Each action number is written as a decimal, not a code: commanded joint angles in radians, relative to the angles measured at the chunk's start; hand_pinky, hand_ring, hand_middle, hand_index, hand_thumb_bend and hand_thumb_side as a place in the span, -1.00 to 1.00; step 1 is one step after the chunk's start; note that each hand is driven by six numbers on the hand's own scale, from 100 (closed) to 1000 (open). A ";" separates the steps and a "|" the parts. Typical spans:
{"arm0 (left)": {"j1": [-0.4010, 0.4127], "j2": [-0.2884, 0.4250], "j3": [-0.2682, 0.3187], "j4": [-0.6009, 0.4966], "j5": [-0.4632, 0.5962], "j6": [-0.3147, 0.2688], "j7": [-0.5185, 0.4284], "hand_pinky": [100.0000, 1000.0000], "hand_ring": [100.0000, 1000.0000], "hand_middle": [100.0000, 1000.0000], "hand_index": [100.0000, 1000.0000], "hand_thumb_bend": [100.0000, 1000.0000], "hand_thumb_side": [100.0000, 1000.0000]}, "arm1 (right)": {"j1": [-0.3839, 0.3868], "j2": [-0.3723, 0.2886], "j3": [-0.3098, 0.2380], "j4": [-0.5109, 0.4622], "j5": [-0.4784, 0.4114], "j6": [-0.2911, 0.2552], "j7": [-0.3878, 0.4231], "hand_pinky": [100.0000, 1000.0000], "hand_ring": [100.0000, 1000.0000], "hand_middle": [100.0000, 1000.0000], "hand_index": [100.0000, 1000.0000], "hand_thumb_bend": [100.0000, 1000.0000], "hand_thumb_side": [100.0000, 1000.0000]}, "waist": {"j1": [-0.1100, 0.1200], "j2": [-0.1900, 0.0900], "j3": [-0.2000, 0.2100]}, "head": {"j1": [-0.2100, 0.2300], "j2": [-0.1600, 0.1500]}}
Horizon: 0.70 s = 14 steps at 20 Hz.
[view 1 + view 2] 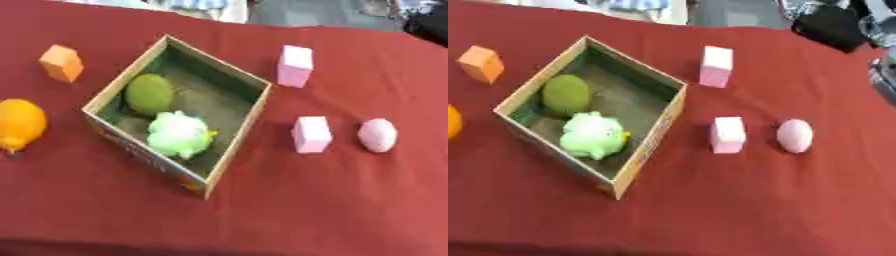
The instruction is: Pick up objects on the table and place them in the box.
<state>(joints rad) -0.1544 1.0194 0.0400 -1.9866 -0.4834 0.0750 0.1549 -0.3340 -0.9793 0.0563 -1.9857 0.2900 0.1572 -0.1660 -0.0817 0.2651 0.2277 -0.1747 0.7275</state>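
Observation:
An open cardboard box [236, 145] stands on the red table. Inside it lie a dark green round fruit [149, 93] and a pale green plush toy [180, 134]. Right of the box are a pink block [295, 65] standing farther back, a second pink block [311, 134] nearer, and a pink egg [377, 135]. Left of the box are an orange block [61, 63] and an orange fruit [19, 123] at the view's edge. A black and silver part of my right arm [829, 24] shows at the upper right corner, well clear of every object. My left hand is out of sight.
The red tablecloth [332, 200] covers the whole surface, with open cloth in front of the box and at the near right. Beyond the table's far edge there is blurred clutter [201, 5].

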 commanded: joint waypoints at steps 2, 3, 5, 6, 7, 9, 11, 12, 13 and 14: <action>-0.004 0.023 0.010 -0.013 -0.006 0.001 0.004 0.67 0.48 0.45 0.75 0.06 0.63 | -0.007 -0.017 -0.015 -0.014 0.007 0.001 -0.007 0.63 0.53 0.35 0.57 -1.00 0.48 | -0.005 0.003 0.000 | 0.002 -0.012; -0.004 0.023 0.009 -0.013 -0.006 0.001 0.004 0.68 0.48 0.45 0.75 0.06 0.63 | -0.007 -0.017 -0.014 -0.014 0.007 0.001 -0.007 0.63 0.53 0.35 0.57 -1.00 0.48 | -0.006 0.004 0.000 | 0.002 -0.012; -0.005 0.022 0.009 -0.013 -0.007 0.001 0.003 0.67 0.48 0.45 0.75 0.06 0.63 | -0.007 -0.016 -0.013 -0.014 0.006 0.001 -0.007 0.63 0.53 0.35 0.57 -1.00 0.48 | -0.006 0.005 0.001 | 0.001 -0.013; -0.005 0.022 0.009 -0.013 -0.008 0.001 0.003 0.67 0.48 0.45 0.75 0.06 0.63 | -0.007 -0.016 -0.013 -0.014 0.006 0.001 -0.006 0.63 0.53 0.35 0.57 -1.00 0.48 | -0.006 0.005 0.001 | 0.001 -0.013; -0.005 0.022 0.009 -0.013 -0.008 0.001 0.003 0.67 0.48 0.45 0.75 0.06 0.62 | -0.006 -0.017 -0.012 -0.014 0.006 0.001 -0.006 0.63 0.53 0.35 0.57 -1.00 0.48 | -0.006 0.005 0.001 | 0.001 -0.012; -0.004 0.022 0.008 -0.013 -0.008 0.000 0.003 0.67 0.48 0.45 0.75 0.06 0.63 | -0.005 -0.017 -0.012 -0.014 0.007 0.002 -0.004 0.63 0.53 0.35 0.57 -1.00 0.48 | -0.007 0.005 0.001 | -0.001 -0.012; -0.004 0.021 0.008 -0.013 -0.008 0.000 0.003 0.67 0.48 0.45 0.75 0.06 0.63 | -0.002 -0.017 -0.011 -0.014 0.008 0.004 -0.002 0.63 0.53 0.35 0.57 -1.00 0.48 | -0.007 0.004 0.001 | -0.004 -0.014; -0.004 0.021 0.008 -0.013 -0.008 0.000 0.003 0.67 0.48 0.45 0.75 0.06 0.63 | 0.000 -0.017 -0.010 -0.014 0.009 0.005 0.001 0.63 0.53 0.36 0.58 -1.00 0.46 | -0.007 0.004 0.001 | -0.006 -0.015; -0.003 0.021 0.008 -0.013 -0.008 0.000 0.003 0.68 0.48 0.45 0.75 0.06 0.63 | 0.004 -0.018 -0.010 -0.014 0.011 0.007 0.005 0.63 0.54 0.36 0.58 -1.00 0.44 | -0.007 0.004 0.001 | -0.008 -0.016; -0.003 0.022 0.008 -0.013 -0.008 -0.001 0.003 0.68 0.48 0.45 0.75 0.06 0.63 | 0.010 -0.021 -0.008 -0.014 0.015 0.009 0.012 0.63 0.54 0.37 0.59 -1.00 0.42 | -0.007 0.003 0.001 | -0.009 -0.016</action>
<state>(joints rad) -0.1523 1.0187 0.0400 -1.9866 -0.4858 0.0751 0.1551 -0.3172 -0.9727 0.0568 -1.9857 0.2953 0.1644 -0.1578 -0.0818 0.2712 0.2277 -0.1796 0.7233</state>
